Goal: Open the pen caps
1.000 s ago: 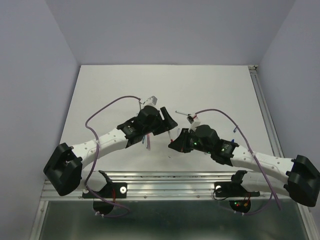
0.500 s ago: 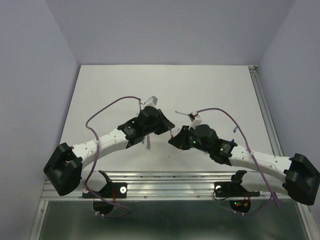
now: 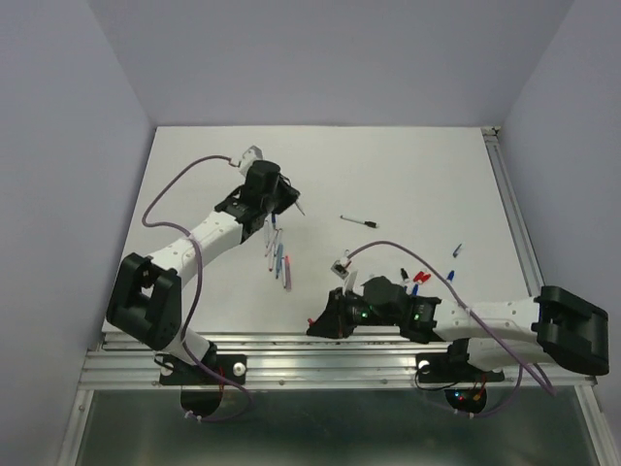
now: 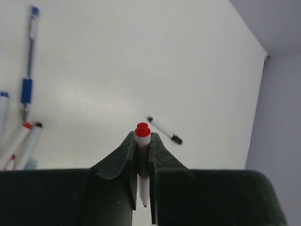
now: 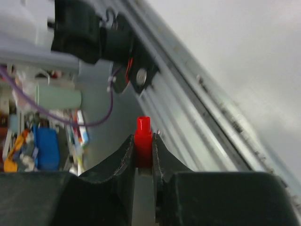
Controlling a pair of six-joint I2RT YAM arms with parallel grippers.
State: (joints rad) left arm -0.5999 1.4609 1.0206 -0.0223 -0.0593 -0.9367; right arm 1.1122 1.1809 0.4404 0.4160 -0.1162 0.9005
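Note:
My left gripper (image 4: 142, 140) is shut on a white pen barrel (image 4: 144, 188) with a red end plug; its bare tip points back toward the wrist. In the top view this gripper (image 3: 282, 200) hovers over the table's back left. My right gripper (image 5: 143, 142) is shut on a red pen cap (image 5: 143, 126), and in the top view it (image 3: 316, 326) hangs at the near edge. Loose caps lie near the right arm: dark (image 3: 403, 273), red (image 3: 417, 277) and blue (image 3: 451, 275).
Several pens (image 3: 277, 254) lie in a row below the left gripper, also at the left wrist view's left edge (image 4: 27, 89). A black-capped pen (image 3: 359, 221) lies mid-table. The aluminium rail (image 5: 202, 117) and wiring lie under the right gripper.
The left gripper shut on the pen held by the right one. The arms then pulled apart: left swung back-left with the barrel, right dropped to the near edge with the red cap.

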